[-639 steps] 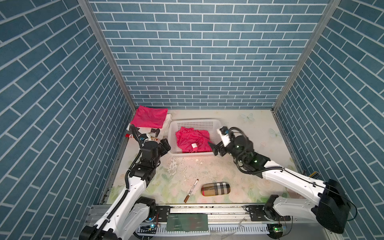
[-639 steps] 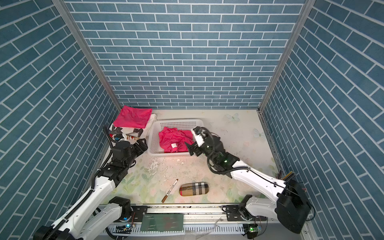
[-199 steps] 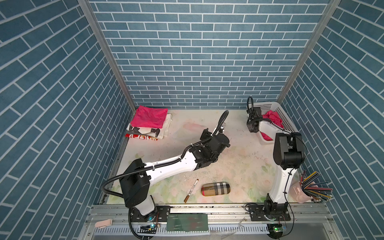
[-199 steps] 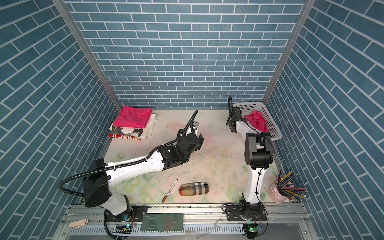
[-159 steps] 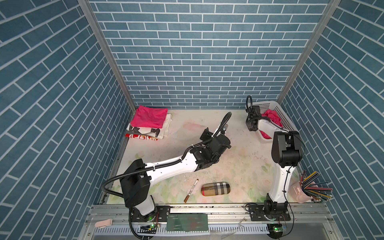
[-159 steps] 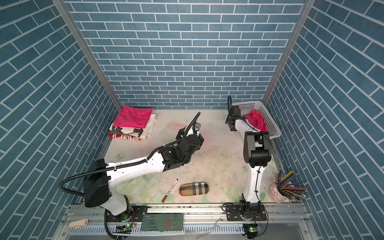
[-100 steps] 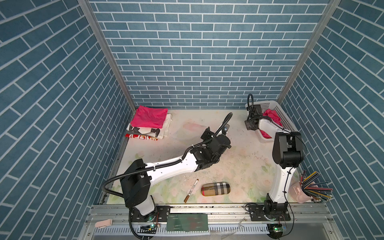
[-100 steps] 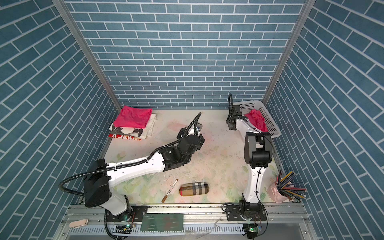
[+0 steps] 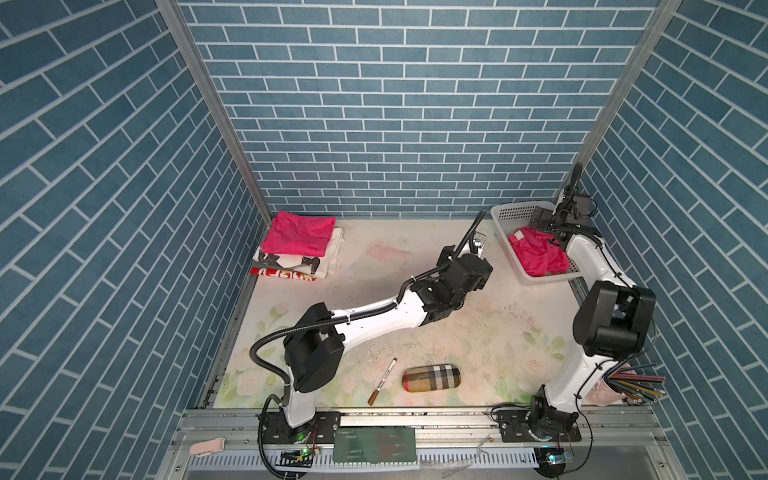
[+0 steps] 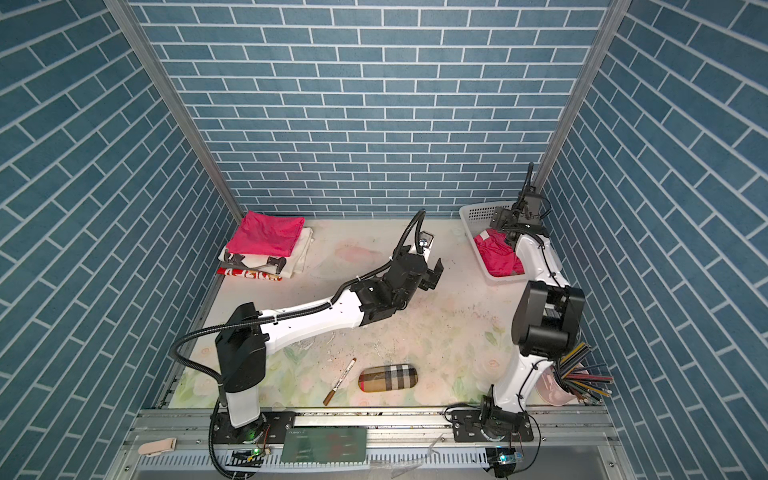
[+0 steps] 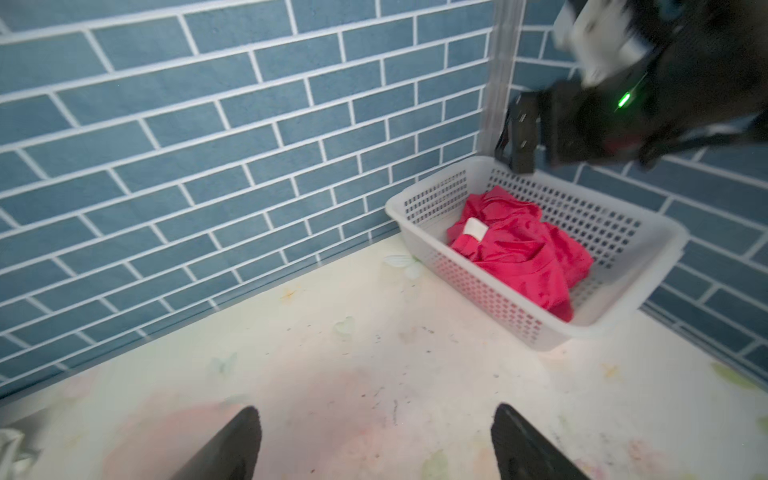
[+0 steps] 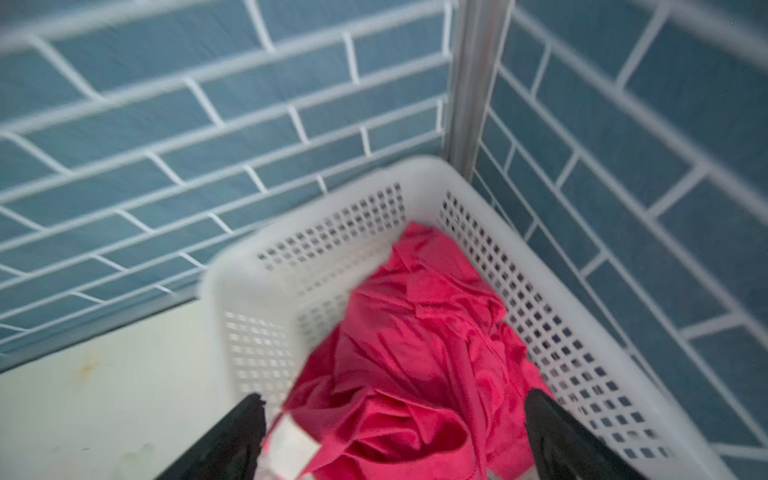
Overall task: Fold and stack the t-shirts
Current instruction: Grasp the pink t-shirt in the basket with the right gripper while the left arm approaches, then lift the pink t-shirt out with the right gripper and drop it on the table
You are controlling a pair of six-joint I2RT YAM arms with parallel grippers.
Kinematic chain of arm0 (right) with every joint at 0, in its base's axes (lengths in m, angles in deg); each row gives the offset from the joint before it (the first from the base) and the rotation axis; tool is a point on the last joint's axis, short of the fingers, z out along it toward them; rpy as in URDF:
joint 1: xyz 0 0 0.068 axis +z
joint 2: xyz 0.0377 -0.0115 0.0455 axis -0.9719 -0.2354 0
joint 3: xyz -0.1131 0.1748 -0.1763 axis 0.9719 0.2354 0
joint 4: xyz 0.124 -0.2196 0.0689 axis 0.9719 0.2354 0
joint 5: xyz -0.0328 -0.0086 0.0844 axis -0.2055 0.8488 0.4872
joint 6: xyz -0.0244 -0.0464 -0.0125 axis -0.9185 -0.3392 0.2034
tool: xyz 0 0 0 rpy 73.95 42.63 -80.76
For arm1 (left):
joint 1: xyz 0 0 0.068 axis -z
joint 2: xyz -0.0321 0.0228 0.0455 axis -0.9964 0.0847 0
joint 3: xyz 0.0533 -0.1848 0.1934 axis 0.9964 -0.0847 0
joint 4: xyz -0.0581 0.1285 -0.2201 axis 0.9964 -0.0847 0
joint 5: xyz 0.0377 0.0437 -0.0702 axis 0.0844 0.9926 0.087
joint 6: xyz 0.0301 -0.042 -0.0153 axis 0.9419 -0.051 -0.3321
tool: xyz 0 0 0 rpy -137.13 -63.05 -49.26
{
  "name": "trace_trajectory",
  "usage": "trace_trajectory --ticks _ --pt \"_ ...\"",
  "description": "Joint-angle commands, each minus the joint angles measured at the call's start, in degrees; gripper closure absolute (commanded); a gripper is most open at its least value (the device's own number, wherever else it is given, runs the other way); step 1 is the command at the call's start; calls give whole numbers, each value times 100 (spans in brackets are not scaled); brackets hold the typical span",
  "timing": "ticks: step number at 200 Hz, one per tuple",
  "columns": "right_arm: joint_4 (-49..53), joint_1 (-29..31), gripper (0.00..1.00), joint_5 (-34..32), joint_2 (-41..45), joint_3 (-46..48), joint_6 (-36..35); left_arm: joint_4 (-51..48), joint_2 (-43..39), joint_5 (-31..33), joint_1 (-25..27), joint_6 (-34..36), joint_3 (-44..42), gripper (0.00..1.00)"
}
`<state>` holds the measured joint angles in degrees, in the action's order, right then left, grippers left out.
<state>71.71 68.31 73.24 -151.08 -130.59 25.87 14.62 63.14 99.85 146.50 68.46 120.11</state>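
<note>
Blue brick walls (image 9: 395,104) hem in a flowered table (image 9: 478,332), where one pink shirt (image 9: 538,257) lies crumpled in a white basket (image 9: 505,216) pushed into the far right corner and a folded shirt (image 9: 299,237) tops the pile (image 9: 328,262) at far left. The right gripper (image 12: 392,411) hangs over the crumpled one, fingers spread wide and empty, while the left gripper (image 11: 376,415), likewise spread and empty, hovers over bare table. Pinching a bunched fold could lift the light basket or snag its mesh, the corner cramps that arm, and a marker (image 9: 382,380) and case (image 9: 430,377) near the front edge could catch a spread-out shirt.
</note>
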Motion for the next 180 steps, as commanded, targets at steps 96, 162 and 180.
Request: trace_trajectory --ticks 96,162,180 --pt "367 -365 61 791 -784 243 616 -263 435 -903 -37 -415 363 12" --pt "71 -349 100 1762 518 63 712 -370 165 -1063 -184 -656 216 12" --pt "81 -170 100 1994 894 -168 769 -392 -118 -1079 -322 -692 107 11"
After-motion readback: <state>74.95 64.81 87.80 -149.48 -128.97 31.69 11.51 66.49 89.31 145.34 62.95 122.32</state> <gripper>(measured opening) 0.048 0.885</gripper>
